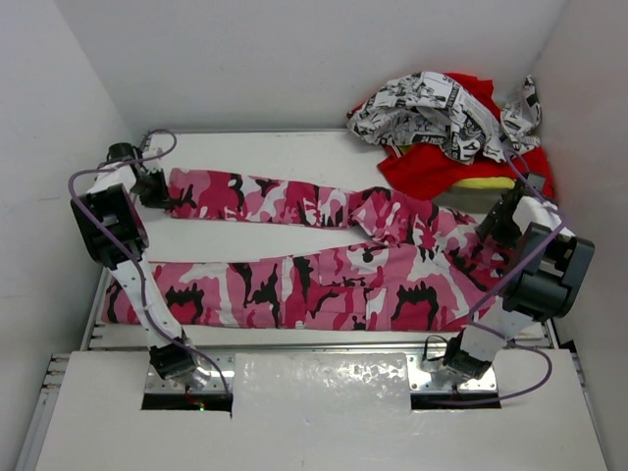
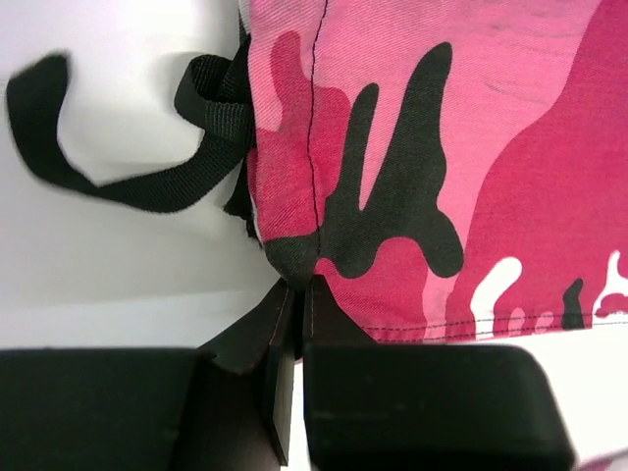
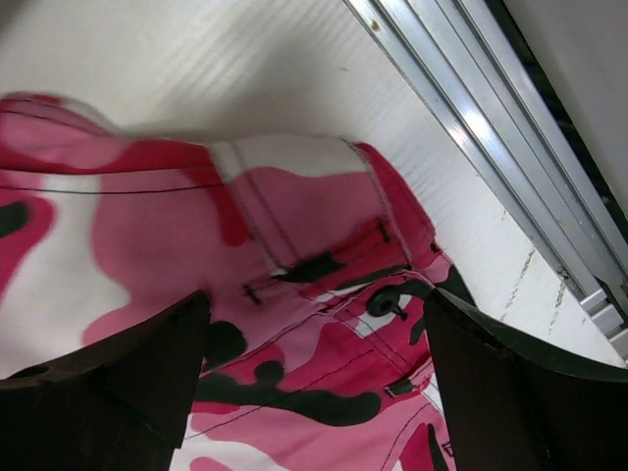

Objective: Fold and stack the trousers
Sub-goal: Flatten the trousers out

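Trousers: the trousers (image 1: 324,285) lie flat across the white table (image 1: 294,147), with the waist toward the right and both legs running left.
Leg layout: the two legs lie apart, with bare table between them. The near leg runs along the front edge; the far leg reaches the far-left corner.
Left gripper: the left gripper (image 1: 157,188) sits at the hem end of the far leg.
Left gripper state: in the left wrist view the jaws of the left gripper (image 2: 294,294) are pressed together with only a thin slit, pinching the corner of the hem (image 2: 294,250).
Strap: a black strap (image 2: 128,186) curls out of the hem onto the table just beside that corner.
Right gripper: the right gripper (image 1: 491,228) is over the waist end on the right side.
Right gripper state: in the right wrist view the right gripper (image 3: 314,383) has its fingers (image 3: 128,392) spread wide, with the waistband (image 3: 294,196) and a black button (image 3: 383,302) between them. Whether the tips touch the cloth cannot be told.
Rail: a metal rail (image 3: 491,128) borders the table just past the waistband.
Other cloth: a black-and-white printed cloth (image 1: 442,113) is heaped on a red cloth (image 1: 432,172) in the far-right corner. The red cloth lies just beside the waist.
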### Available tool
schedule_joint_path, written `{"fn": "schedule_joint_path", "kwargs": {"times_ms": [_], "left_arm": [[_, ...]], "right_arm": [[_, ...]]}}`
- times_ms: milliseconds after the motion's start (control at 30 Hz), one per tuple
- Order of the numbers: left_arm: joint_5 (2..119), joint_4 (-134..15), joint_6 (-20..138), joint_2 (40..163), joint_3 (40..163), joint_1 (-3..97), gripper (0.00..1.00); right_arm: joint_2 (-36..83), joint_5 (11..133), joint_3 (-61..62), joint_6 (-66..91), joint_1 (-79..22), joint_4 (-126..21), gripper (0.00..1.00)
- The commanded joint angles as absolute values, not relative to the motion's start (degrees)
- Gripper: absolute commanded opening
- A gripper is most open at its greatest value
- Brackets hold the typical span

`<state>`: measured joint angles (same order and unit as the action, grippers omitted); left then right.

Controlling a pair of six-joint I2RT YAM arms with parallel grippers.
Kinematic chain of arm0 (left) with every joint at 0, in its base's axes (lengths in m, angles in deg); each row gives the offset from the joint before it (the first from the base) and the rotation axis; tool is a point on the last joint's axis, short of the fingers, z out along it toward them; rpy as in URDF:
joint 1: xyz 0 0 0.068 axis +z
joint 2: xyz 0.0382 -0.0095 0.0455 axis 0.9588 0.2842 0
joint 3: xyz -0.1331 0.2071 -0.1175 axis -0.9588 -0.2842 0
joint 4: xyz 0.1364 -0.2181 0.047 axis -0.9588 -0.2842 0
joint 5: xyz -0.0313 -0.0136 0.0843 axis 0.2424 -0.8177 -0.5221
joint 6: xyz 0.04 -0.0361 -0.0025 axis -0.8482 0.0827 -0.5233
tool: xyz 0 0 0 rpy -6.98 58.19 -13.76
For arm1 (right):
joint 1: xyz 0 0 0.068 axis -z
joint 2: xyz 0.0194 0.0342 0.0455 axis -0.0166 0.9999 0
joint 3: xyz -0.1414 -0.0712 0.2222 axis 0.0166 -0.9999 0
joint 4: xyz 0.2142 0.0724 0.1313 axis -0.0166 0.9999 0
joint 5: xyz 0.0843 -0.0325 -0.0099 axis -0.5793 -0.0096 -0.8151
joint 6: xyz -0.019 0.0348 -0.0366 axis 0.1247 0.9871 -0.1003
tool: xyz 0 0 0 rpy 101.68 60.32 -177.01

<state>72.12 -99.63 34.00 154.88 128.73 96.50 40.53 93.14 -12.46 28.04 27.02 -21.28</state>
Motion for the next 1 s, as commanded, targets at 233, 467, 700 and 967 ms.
{"fn": "schedule_joint_path", "kwargs": {"times_ms": [233, 467, 700, 967], "left_arm": [[63.3, -113.8, 22.1, 143.2, 128.9, 106.8, 0.0], [59.1, -118.5, 15.3, 140.9, 124.1, 108.3, 0.0], [76.5, -112.5, 15.7, 134.5, 128.7, 111.0, 0.0], [83.9, -122.7, 17.0, 137.7, 137.5, 111.2, 0.0]], "right_arm": [[41.8, 93.7, -17.3, 28.7, 27.0, -25.0, 0.31], [43.8, 95.1, -22.0, 30.8, 27.1, -24.4, 0.26], [43.7, 96.6, -24.5, 30.3, 28.7, -24.5, 0.26], [41.0, 99.5, -23.6, 28.9, 29.7, -22.9, 0.26]]}}
